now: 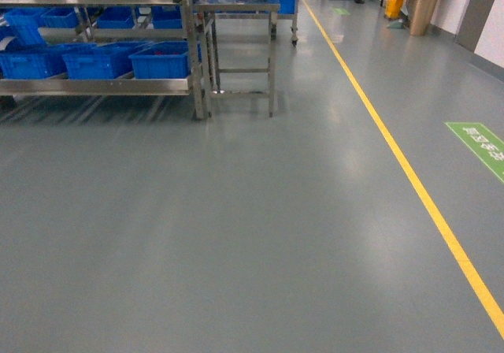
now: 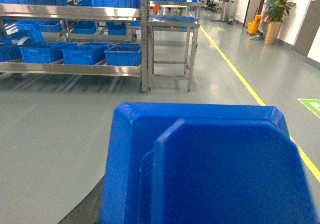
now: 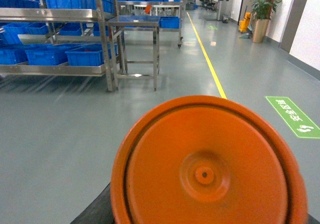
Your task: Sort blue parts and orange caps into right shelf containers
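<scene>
Status: robot is out on open grey floor (image 1: 236, 235), well short of the steel shelf (image 1: 102, 85) and standing off from it. Nothing is sorted yet as far as I can see.

Left wrist view: a blue part (image 2: 205, 169) fills the lower frame, right up against the lens, flat angular face toward the camera. Looks carried by the left arm; the fingers aren't visible, so I can't tell how far that gripper is closed, but it grips the part.

Right wrist view: an orange cap (image 3: 207, 166) sits round end-on to the camera, same story. Probably held by the right arm; jaws are mostly hidden behind it, closed on it, how far unknown.

The blue crates (image 1: 98, 60) sit in a row on the shelf's lower tier, more on the tier above. A small steel table (image 1: 236, 6) stands just beside the shelf's right end. The yellow floor line (image 1: 394, 156) runs past, well right of the shelf.

Judgement: early stage. Both items seem picked and in transit. Left to do: close in on the shelf, find the right-hand crates, drop each piece in its own one.
</scene>
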